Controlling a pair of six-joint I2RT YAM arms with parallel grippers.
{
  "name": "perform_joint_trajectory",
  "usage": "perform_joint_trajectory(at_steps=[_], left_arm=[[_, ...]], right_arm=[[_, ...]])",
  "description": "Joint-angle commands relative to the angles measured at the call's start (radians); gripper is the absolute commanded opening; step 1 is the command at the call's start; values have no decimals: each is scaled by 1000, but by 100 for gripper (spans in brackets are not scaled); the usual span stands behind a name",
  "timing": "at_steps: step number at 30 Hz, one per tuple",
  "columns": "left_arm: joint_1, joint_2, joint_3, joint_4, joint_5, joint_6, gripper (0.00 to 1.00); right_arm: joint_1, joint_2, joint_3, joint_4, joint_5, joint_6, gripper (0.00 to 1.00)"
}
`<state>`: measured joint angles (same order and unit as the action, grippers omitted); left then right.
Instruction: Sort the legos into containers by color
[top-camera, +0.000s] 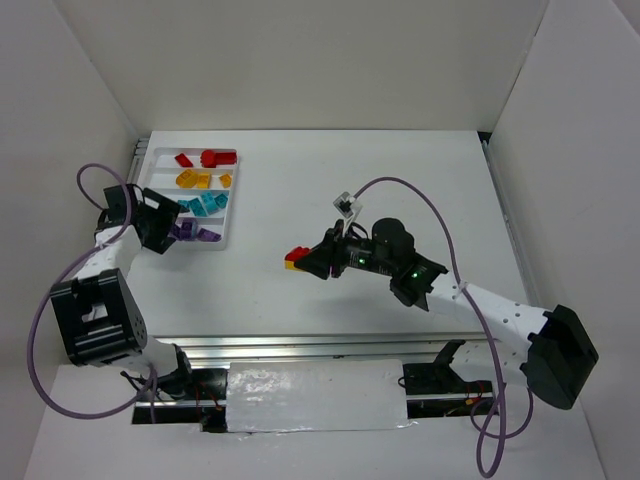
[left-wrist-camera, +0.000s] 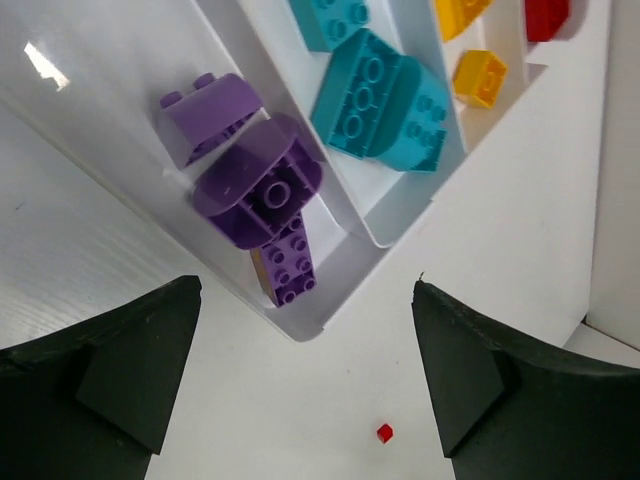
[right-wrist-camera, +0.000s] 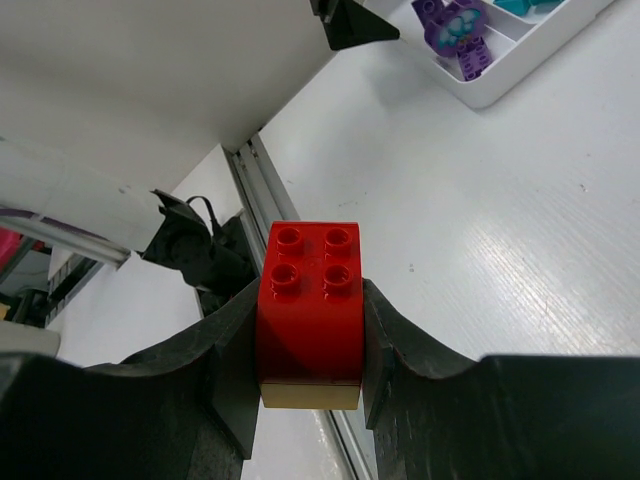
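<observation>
Right end effector grasps a red lego stacked on a yellow lego, above the desk, well apart from the tray. Left end effector is released, near the tray's purple legos.

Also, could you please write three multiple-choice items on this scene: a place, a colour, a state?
1. Which row of the tray holds the purple bricks? A the nearest; B the farthest; C second farthest.
2. What colour is the upper brick in the right jaws? A teal; B red; C purple.
3. How do the left jaws stand? A shut on purple; B shut, empty; C open, empty.
Answers: 1 A, purple lies in the row lowest in the top view. 2 B, a red brick sits atop a yellow brick. 3 C, the left wrist view shows them wide apart, nothing between.
</observation>
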<state>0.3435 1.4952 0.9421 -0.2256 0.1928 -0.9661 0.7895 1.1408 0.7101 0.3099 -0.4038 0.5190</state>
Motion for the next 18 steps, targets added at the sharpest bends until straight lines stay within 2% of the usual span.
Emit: perform_joint_trajectory(at_steps=[1, 5, 8, 10, 13, 14, 15, 18], left_arm=[[-4, -121, 46, -4, 17, 46, 99], [-30, -303, 52, 9, 30, 116, 99], [-109, -409, 27, 119, 202, 207, 100], [-208, -441, 12, 179, 369, 259, 100], [-398, -483, -2, 258, 479, 320, 100], [-441, -495, -12, 323, 573, 325, 99], [-513, -501, -37, 368, 624, 317, 100], [-621, -532, -75, 523, 773, 290, 100]], right_arm=[[1, 14, 55, 15, -4, -1, 0], [-7, 22, 81, 0, -18, 24, 0], [-18, 11, 94, 9, -64, 61, 0], [-30, -12, 89, 37, -130, 82, 0], [-32, -53, 72, 93, -203, 104, 0], [-35, -62, 69, 109, -233, 93, 0], [-33, -73, 71, 110, -263, 79, 0], [-33, -75, 91, 69, -409, 3, 0]])
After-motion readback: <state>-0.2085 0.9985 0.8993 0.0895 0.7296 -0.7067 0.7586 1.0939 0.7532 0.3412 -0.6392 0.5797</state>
